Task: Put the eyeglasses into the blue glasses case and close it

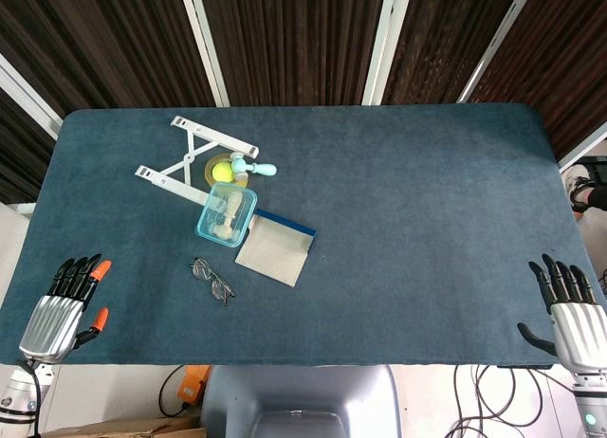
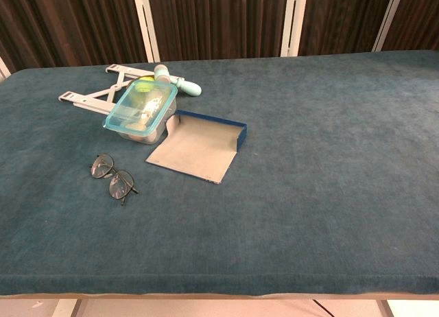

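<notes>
Left hand (image 1: pixel 59 315) at the near left corner of the table (image 1: pixel 427 201), fingers spread and straight, holding nothing; right hand (image 1: pixel 567 310) at the near right corner, likewise spread and bare, seen only in the head view. Eyeglasses (image 1: pixel 212 280) flat on the cloth, arms apparently folded, ahead and to the right of the left hand, well apart from it, far across the table from the right hand. Long axis slanting from far-left to near-right, lenses side by side along that line. Clearly the left hand's reach; probably a forward and inward move, wrist turned so fingers close across the narrow width of the frame. Just beyond the eyeglasses, the blue glasses case (image 1: pixel 275 250) lying open, pale inner flap toward the near edge, blue wall on the far side, so only a short carry away and to the right. Touching the case on its far left, a clear lidded box (image 1: pixel 227 213); further still, a yellow ball (image 1: pixel 220 172), a small light-blue toy hammer and a white folding stand (image 1: pixel 185 163)
</notes>
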### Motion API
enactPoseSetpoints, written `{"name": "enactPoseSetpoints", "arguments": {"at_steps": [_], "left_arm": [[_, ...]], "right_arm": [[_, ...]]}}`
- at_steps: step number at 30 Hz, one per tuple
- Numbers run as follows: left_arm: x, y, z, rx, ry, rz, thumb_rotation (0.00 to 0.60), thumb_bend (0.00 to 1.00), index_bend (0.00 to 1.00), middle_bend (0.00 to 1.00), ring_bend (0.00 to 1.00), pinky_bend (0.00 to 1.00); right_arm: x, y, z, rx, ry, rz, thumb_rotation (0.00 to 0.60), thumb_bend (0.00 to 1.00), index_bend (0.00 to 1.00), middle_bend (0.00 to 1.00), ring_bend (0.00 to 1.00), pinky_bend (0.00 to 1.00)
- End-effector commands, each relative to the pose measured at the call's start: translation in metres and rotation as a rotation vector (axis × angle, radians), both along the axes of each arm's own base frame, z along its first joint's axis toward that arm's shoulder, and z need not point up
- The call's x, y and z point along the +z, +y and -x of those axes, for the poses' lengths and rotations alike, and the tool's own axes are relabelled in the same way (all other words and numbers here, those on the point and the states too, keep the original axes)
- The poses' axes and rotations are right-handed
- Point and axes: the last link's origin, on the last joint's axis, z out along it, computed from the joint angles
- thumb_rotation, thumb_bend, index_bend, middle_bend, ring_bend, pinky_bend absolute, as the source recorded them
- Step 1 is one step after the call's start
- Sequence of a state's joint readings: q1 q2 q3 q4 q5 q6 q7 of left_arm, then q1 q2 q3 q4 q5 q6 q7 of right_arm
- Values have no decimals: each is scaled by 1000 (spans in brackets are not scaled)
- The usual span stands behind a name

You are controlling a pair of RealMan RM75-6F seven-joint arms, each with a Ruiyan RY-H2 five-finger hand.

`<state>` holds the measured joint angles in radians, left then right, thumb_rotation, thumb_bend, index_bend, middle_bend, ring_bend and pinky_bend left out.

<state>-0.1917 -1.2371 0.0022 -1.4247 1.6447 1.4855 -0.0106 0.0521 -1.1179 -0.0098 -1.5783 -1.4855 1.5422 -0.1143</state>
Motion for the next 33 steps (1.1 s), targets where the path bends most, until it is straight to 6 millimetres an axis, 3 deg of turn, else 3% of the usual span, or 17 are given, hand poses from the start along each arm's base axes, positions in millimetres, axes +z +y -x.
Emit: {"name": "enactPoseSetpoints", "arguments": {"at_steps": [1, 5, 11, 15, 17, 23, 33], "left_arm": [[-10, 8, -7, -69, -39, 72, 600, 422, 73, 0, 0, 1], [-31, 31, -23, -208, -71, 204, 600, 423, 102, 0, 0, 1], [-45, 53, -38, -292, -35, 239, 600, 423, 176, 0, 0, 0], [-71, 97, -58, -374, 143, 172, 600, 423, 247, 0, 0, 0], [-85, 110, -59, -350, 184, 165, 600, 408, 272, 0, 0, 0], [-104, 129, -54, -330, 273, 164, 600, 363, 351, 0, 0, 0], [-123, 128, -55, -334, 276, 200, 600, 347, 369, 0, 0, 0]], "right_arm": [[0, 0, -1, 3, -4, -3, 600, 327, 34, 0, 0, 0], [-1, 1, -1, 6, -4, -5, 600, 327, 33, 0, 0, 0], [-4, 2, -1, 2, 6, -18, 600, 327, 33, 0, 0, 0], [-7, -2, 0, -3, 4, -37, 600, 327, 31, 0, 0, 0], [-7, -4, 1, -10, 6, -30, 600, 327, 31, 0, 0, 0], [-7, -6, 2, -17, -5, -54, 600, 327, 29, 0, 0, 0], [-6, -6, 3, -19, -11, -59, 600, 327, 28, 0, 0, 0]]}}
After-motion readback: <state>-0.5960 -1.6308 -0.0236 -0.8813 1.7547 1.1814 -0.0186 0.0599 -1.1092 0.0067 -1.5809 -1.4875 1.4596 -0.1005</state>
